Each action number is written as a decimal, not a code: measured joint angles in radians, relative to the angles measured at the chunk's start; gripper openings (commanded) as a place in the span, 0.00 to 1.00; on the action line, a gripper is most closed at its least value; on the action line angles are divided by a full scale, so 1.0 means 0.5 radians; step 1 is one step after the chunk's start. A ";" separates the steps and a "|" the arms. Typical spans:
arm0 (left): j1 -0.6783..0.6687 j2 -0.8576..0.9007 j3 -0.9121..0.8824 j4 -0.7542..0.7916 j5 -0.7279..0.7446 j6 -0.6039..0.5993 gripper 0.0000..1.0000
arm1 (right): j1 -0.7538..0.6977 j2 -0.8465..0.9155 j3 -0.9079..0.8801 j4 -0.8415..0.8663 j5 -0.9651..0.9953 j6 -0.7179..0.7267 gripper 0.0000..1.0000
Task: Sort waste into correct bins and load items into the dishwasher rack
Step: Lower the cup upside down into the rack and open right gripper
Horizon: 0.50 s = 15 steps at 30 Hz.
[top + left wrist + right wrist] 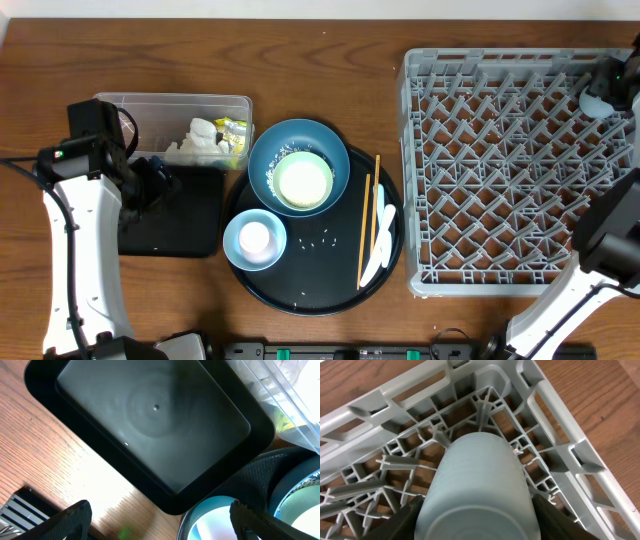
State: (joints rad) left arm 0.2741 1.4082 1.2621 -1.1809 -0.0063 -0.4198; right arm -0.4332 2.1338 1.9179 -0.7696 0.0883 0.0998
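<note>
The right end effector [477, 527] releases a ribbed pale cup [480, 475] at a corner of the latticed grey rack [560, 415]; the left end effector [160, 524] gapes wide above the glossy, shallow black tray [150, 425] (the clear tub [170, 100] holds crumpled napkins [200, 140])

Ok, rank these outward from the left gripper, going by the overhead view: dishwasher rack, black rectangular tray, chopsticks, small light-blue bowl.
1. black rectangular tray, right by the left gripper
2. small light-blue bowl, left side of round black tray
3. chopsticks, that tray's right side
4. dishwasher rack, far right
</note>
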 measured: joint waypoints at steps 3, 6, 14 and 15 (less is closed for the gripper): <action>0.000 0.000 0.000 0.000 0.001 0.000 0.90 | 0.000 0.000 0.000 -0.009 -0.037 0.011 0.92; 0.000 0.000 0.000 0.001 0.000 0.001 0.90 | 0.000 0.000 0.000 -0.037 -0.073 -0.004 0.99; 0.000 0.000 0.000 0.000 0.000 0.000 0.90 | 0.000 -0.007 0.000 -0.121 -0.160 -0.005 0.99; 0.000 0.000 0.000 0.000 0.001 0.000 0.90 | 0.000 -0.015 0.000 -0.125 -0.171 -0.005 0.99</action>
State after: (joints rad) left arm 0.2741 1.4082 1.2621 -1.1809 -0.0059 -0.4198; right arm -0.4332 2.1262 1.9179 -0.8322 0.0029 0.0971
